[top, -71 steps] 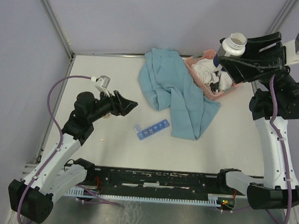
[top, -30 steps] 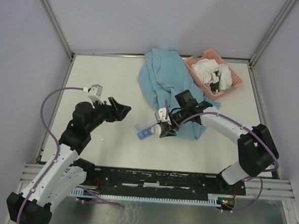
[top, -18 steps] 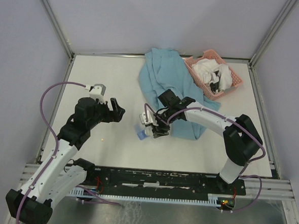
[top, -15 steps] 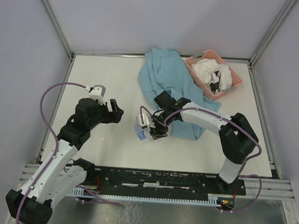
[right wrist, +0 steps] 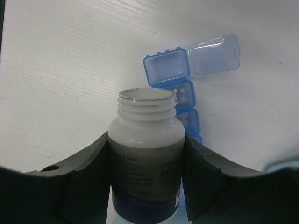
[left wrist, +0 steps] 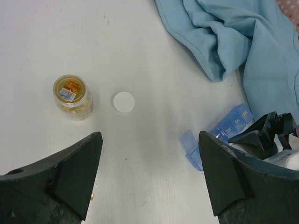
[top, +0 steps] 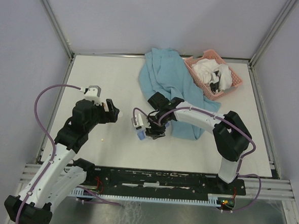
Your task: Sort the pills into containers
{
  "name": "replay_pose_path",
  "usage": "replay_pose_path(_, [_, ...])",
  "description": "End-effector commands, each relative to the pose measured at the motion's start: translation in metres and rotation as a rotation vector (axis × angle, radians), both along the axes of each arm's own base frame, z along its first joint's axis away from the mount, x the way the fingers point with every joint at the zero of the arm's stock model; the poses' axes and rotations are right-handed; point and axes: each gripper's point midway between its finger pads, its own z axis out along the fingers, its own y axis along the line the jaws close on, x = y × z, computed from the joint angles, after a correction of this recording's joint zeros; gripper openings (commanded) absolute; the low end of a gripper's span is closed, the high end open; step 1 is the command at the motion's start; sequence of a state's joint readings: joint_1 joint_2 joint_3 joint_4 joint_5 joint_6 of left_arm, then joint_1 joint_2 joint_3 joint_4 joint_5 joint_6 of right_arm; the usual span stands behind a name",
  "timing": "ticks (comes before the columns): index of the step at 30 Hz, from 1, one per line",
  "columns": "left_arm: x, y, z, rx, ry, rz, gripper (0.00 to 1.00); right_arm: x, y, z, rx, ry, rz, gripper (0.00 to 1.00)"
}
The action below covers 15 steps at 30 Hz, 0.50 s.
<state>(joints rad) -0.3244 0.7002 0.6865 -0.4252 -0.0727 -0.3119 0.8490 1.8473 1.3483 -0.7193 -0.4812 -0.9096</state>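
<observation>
The containers are a blue organiser strip (right wrist: 183,100) (top: 140,136) (left wrist: 227,127) lying on the white table. Its end compartment (right wrist: 164,68) stands open with its lid (right wrist: 214,54) flipped back. Tan pills (right wrist: 185,98) show in the compartments behind it. My right gripper (right wrist: 147,158) (top: 149,131) is shut on an uncapped white bottle (right wrist: 146,149), whose mouth hangs just short of the open compartment. My left gripper (left wrist: 149,177) (top: 112,112) is open over bare table to the left of the strip. One loose pill (top: 103,139) (left wrist: 92,197) lies by its left finger.
A small clear jar of tan pills (left wrist: 72,95) and a white round cap (left wrist: 124,101) sit on the table left of the strip. A blue cloth (top: 166,82) (left wrist: 233,42) lies behind it. A pink basket (top: 233,72) with white cloth stands at the back right.
My right arm came down from the back right with the bottle and has slid left along the strip to its open end. The left gripper has drawn back slightly to the left.
</observation>
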Motion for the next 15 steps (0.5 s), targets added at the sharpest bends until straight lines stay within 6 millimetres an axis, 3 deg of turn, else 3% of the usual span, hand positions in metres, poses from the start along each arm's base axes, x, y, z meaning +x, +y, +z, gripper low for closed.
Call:
replay_pose_path(1, [0.0040,0.0055,0.0090,0.042,-0.040,0.001,0.90,0.0093,0.0085,0.0078,-0.020,-0.046,-0.029,0.09])
replay_pose_path(15, [0.0036,0.0088,0.0102,0.046,-0.045,0.015,0.90,0.0161,0.0099,0.0015,-0.087,-0.087,-0.058,0.09])
